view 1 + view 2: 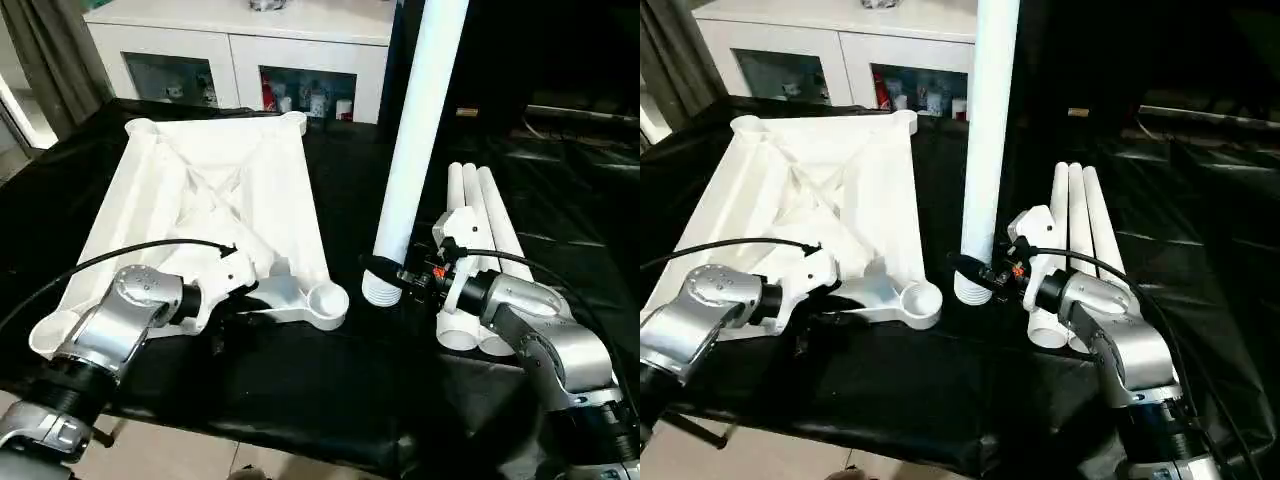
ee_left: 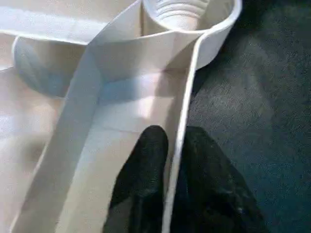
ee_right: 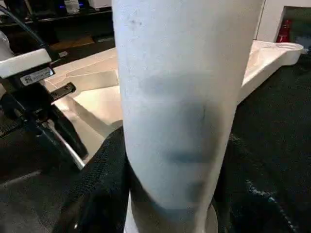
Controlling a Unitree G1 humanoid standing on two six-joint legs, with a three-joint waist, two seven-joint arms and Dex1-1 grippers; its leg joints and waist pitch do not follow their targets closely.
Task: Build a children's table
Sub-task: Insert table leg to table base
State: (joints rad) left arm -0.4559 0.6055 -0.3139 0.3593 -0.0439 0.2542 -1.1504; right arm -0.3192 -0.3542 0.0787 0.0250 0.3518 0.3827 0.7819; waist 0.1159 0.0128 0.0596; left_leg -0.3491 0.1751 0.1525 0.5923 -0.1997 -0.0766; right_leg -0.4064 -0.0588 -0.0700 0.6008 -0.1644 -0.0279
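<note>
Tabletop [image 1: 210, 205] lies underside up on the black cloth [image 1: 330, 380], filling the left half of the head view. Ribs cross in its middle. Round sockets at the corners; the near-right socket [image 1: 327, 303] sits just left of lower centre.

My left gripper [image 2: 167, 160] is at the tabletop's near edge, left of that socket. In the left wrist view one finger [image 2: 146, 160] lies inside the thin rim wall, the other outside it, the two pressed close on either side: jaws nearly together, clamped on the tabletop rim.

One leg [image 1: 415, 140] stands nearly upright at centre frame, running off the top edge. Its ribbed lower end is just right of the near-right socket, apart from it, just above or on the cloth; cannot tell which. My right gripper [image 1: 392, 272] has it near the base, black fingers on either side of the tube in the right wrist view: jaws partly apart, clamped on the leg.

Three more legs [image 1: 480, 235] lie side by side on the cloth, right of centre, behind my right wrist.

White cabinet with glass doors [image 1: 240, 60] stands beyond the cloth, upper left of frame.
</note>
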